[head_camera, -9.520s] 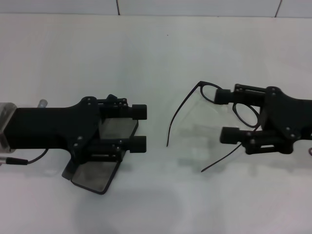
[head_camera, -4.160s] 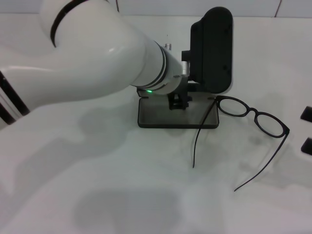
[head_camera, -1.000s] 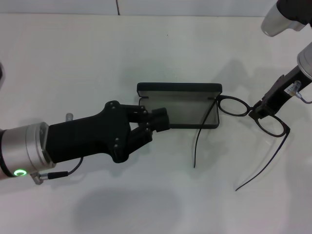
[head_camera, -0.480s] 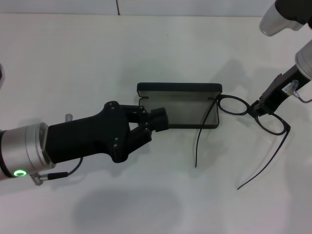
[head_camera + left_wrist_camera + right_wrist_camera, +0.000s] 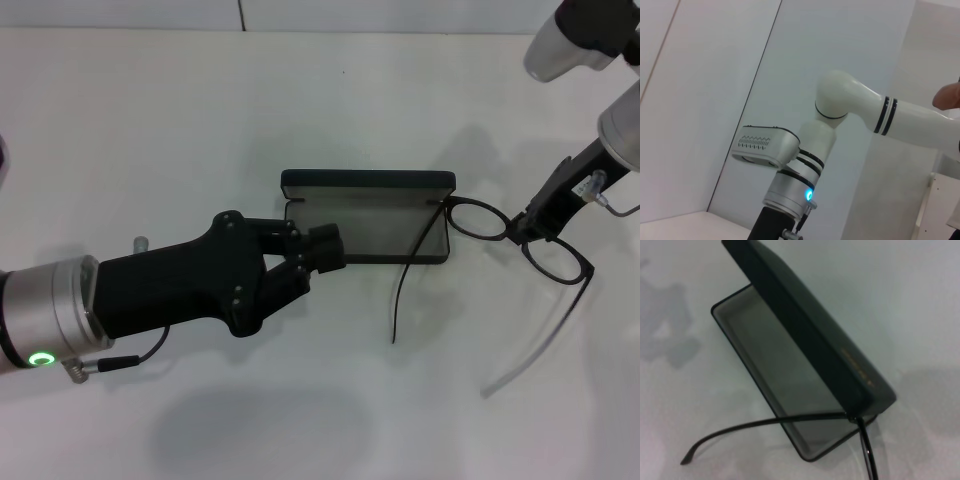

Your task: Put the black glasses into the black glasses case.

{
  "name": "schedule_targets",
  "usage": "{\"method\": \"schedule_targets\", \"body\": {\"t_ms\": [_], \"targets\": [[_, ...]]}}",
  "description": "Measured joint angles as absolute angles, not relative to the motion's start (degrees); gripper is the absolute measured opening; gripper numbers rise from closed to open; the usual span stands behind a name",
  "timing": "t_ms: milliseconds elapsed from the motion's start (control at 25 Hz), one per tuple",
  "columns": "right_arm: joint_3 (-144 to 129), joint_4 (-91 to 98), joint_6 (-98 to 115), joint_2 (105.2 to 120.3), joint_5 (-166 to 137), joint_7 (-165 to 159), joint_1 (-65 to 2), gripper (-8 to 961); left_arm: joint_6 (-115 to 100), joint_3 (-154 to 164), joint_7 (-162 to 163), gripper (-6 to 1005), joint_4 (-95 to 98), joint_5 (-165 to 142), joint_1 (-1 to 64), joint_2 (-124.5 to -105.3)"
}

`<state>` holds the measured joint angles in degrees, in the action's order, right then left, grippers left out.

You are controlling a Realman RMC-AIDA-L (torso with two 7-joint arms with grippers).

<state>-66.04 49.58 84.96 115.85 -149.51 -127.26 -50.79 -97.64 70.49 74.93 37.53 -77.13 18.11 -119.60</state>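
Note:
The black glasses case (image 5: 366, 232) lies open mid-table, its lid (image 5: 366, 183) upright at the back and its grey inside showing. The right wrist view shows it close up (image 5: 771, 371). My left gripper (image 5: 318, 262) hovers well above the table, nearly shut. The black glasses (image 5: 479, 219) sit just right of the case. One temple arm (image 5: 408, 282) crosses the case's right corner and also shows in the right wrist view (image 5: 765, 427). My right gripper (image 5: 528, 222) is closing on the glasses' bridge.
The white table (image 5: 300, 110) stretches all around the case. A tiled wall edge (image 5: 240, 14) runs along the back. The left wrist view shows my right arm (image 5: 840, 105) against a pale wall.
My right gripper has come down to the glasses. The outer temple arm is blurred and off the table, and the inner temple tip has shifted a little left. The left arm has not moved.

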Motion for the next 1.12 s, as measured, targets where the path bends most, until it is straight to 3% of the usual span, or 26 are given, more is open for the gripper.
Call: {"method": "schedule_targets", "body": {"t_ms": [200,400,840,1120], "targets": [[-67.8,50.8,85.4,116.08,-148.7,-127.9,-49.5,55,-97.6,70.5,74.9,115,37.5,-76.4,17.7,-119.66],[-70.0,56.6,87.8,116.19,-146.3,-129.3,-45.2,56,-99.1,70.5,74.9,114,37.5,-74.7,17.3,-119.53],[-76.1,79.8,95.2,116.07,-135.1,-133.9,-29.3,56,-104.1,69.3,75.4,113,37.5,-72.6,17.7,-119.55],[-70.7,83.9,95.2,116.05,-125.2,-129.0,-24.9,56,-107.5,69.2,75.9,113,36.6,-71.7,20.4,-119.57]]}}
